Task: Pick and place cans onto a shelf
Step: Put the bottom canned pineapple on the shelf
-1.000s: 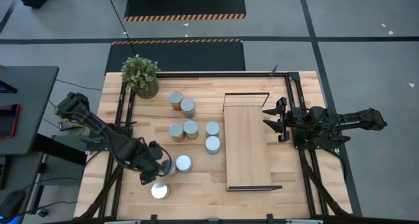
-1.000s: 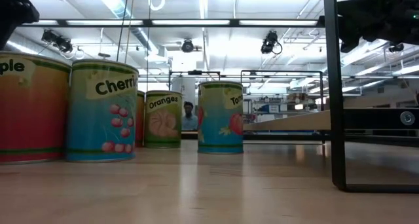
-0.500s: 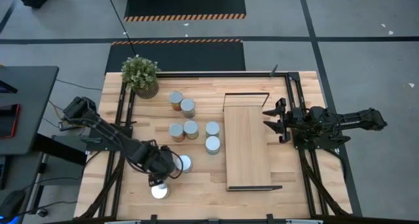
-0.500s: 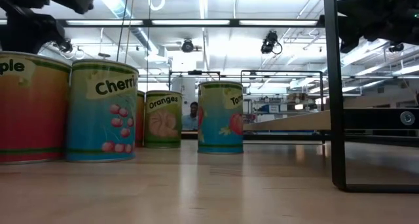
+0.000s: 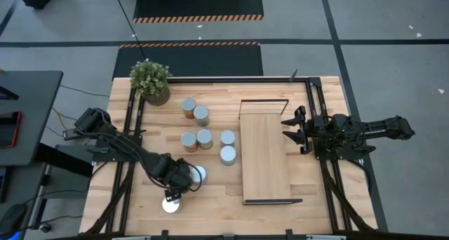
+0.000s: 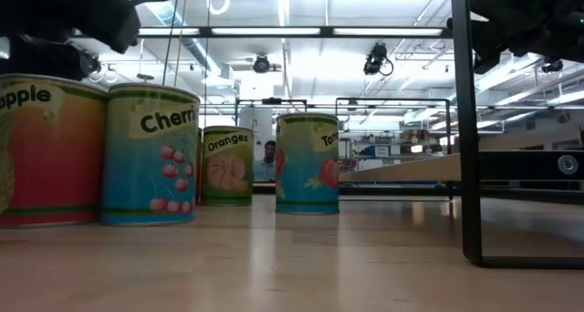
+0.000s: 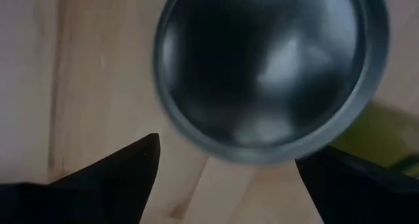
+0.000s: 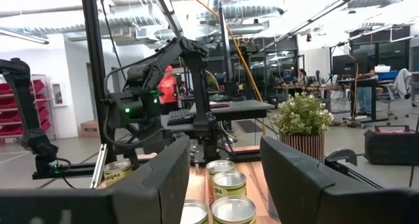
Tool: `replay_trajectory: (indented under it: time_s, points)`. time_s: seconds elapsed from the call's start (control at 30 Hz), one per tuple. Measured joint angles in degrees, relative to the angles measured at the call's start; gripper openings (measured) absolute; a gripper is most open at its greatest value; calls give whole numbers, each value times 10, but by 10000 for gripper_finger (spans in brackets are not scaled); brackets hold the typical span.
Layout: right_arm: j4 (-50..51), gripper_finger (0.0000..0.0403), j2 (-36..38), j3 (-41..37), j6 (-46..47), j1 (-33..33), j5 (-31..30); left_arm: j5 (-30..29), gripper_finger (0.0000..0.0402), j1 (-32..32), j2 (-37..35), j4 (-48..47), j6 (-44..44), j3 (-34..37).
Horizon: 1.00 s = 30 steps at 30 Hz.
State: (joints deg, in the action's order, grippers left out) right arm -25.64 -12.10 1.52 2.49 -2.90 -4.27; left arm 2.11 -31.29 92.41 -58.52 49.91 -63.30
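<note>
I had the left end effector (image 5: 184,182) low over the tabletop (image 5: 217,198), well to the left of the shelf (image 5: 265,156), right at the can (image 5: 198,174) nearest that shelf's front left corner. Through the left wrist camera that can's round grey lid (image 7: 268,67) filled most of the picture, with 1 dark finger (image 7: 118,175) on each side of it, spread wide and not pressed against it; I saw no grip on it. Another can (image 5: 170,205) stood just in front of the end effector, closer to the tabletop's front edge.

The shelf lay lengthwise on the right half of the tabletop with nothing on its board. To its left I counted 6 more cans: 2 (image 5: 195,111) touching each other near the potted plant (image 5: 151,80), 2 (image 5: 197,139) side by side further forward, and 2 (image 5: 228,147) just beside the shelf's left edge. From the low camera I read labels on the nearest ones: 1 cherries can (image 6: 151,154) and an oranges can (image 6: 227,164) behind it.

The right end effector (image 5: 292,133) waited in the air at the shelf's right edge, its fingers (image 8: 163,178) parted with nothing between them.
</note>
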Motion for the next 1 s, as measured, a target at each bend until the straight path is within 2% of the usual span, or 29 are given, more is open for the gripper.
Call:
replay_trajectory:
  time_s: [0.43,0.7,1.0]
  points:
    - [0,193,0,0,0,0,0,-7,355,3,2,82,-41,0]
    - [0,193,0,0,0,0,0,-49,355,3,2,102,-48,0]
    - [0,193,0,0,0,0,0,-51,344,3,2,105,-48,0]
